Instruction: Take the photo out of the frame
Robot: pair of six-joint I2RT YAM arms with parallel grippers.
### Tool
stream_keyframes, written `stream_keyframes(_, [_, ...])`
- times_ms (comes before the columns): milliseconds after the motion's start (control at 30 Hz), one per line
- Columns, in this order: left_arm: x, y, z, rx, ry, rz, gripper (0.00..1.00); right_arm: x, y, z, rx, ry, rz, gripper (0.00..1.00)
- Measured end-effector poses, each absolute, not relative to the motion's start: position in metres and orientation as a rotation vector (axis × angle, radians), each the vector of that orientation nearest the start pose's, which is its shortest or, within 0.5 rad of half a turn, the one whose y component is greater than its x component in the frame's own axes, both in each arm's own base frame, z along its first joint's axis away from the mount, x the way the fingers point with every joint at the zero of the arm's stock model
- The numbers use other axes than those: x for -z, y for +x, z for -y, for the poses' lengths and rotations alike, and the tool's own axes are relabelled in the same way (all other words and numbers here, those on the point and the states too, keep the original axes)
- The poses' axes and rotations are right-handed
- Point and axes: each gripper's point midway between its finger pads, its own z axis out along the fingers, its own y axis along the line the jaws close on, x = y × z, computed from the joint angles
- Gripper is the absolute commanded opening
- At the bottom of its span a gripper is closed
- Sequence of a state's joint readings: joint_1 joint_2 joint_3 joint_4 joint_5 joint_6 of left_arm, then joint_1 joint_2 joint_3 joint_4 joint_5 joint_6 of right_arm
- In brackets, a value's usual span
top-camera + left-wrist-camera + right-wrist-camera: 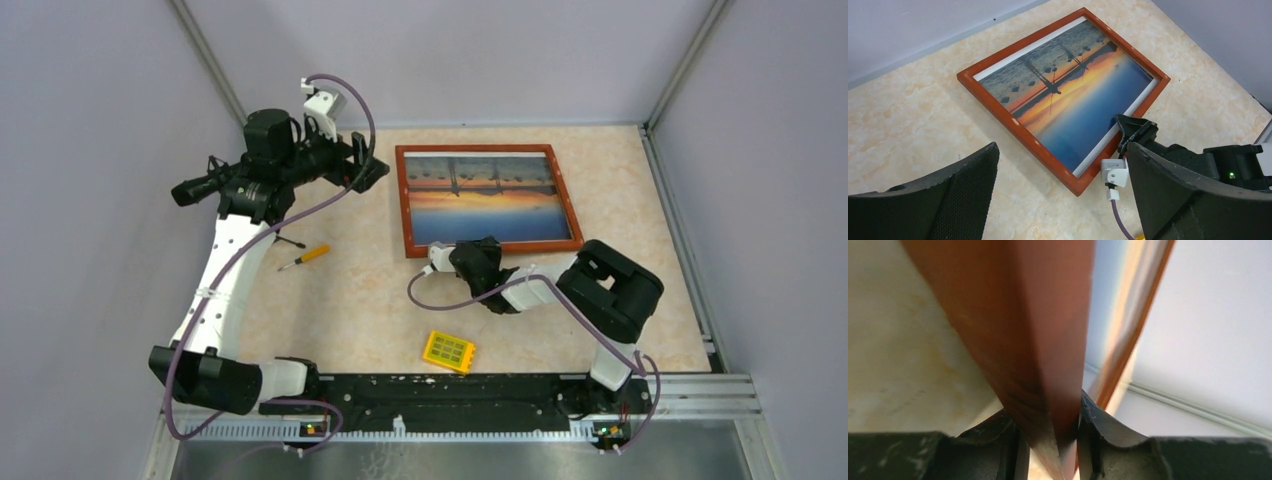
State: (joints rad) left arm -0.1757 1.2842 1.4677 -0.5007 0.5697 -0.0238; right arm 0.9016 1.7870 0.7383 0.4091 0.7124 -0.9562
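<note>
The frame (403, 205) lies flat on the counter (350, 300) with the photo (485, 195) inside, face up. The right end effector (445, 251) grasps its near rail. The left end effector (372, 170) hangs released beside it. A screwdriver (305, 257) and a yellow block (449, 351) lie well clear.

Yellow block (448, 351): flat on the beige table (350, 310) — near its front edge.
Orange-handled tool (305, 258): further left, well apart.
</note>
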Motion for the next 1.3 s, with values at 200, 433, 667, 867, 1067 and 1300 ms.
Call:
stream_keyframes(200, [-0.359,0.348,0.16,0.686,0.539,-1.818,0.99,-0.034,0.34,-0.221,0.728,-1.511,-1.675,0.6])
stream_keyframes(433, [-0.36,0.347,0.16,0.684,0.559,-1.809,0.99,-0.049,0.338,-0.257,0.49,-1.466,-1.726,0.93])
stream_keyframes(667, [-0.348,0.348,0.162,0.686,0.607,-1.835,0.99,-0.051,0.294,-0.278,0.154,-1.605,-1.799,0.99])
stream_keyframes(867, [-0.327,0.352,0.168,0.705,0.667,-1.877,0.99,-0.081,0.28,-0.272,-0.212,-1.568,-1.921,0.99])
stream_keyframes(1067, [-0.301,0.341,0.197,0.711,0.824,-1.908,0.99,-0.152,0.375,-0.204,-0.375,-1.121,-2.011,0.99])
stream_keyframes(1300, [-0.215,0.313,0.244,0.627,1.128,-2.006,0.99,-0.166,0.477,-0.145,-0.435,-0.817,-2.065,0.99])
